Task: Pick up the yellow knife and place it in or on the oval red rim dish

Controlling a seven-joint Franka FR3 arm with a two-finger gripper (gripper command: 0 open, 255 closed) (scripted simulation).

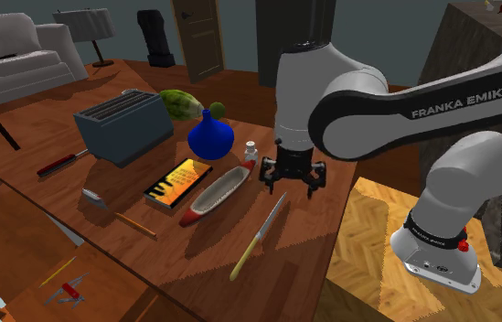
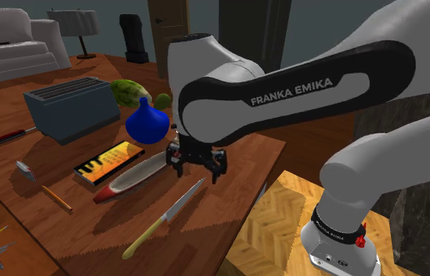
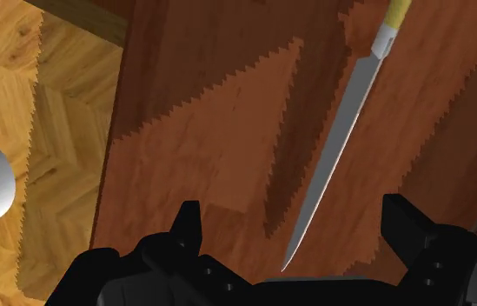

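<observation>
The knife (image 1: 260, 236) lies flat on the wooden table (image 1: 203, 265), its yellow handle toward the near edge and its grey blade pointing at my gripper (image 1: 290, 187). In the second exterior view the knife (image 2: 166, 216) runs down-left from the gripper (image 2: 197, 171). The wrist view has the blade (image 3: 336, 148) between the open fingers (image 3: 188, 222), its tip close to the hand. My gripper hovers just above the blade tip, holding nothing. The oval dish with the red rim (image 1: 215, 195) lies beside the knife, on the shoulder view's left, also seen as the long dish (image 2: 135, 179).
A blue vase (image 1: 210, 137), a grey toaster (image 1: 123, 124), an orange-and-black book (image 1: 177, 182), a salt shaker (image 1: 251, 149) and green produce (image 1: 181, 103) crowd the table behind the dish. A pencil (image 1: 134, 223) and a screwdriver (image 1: 61, 164) lie further left. The robot stand (image 1: 413, 256) borders the table.
</observation>
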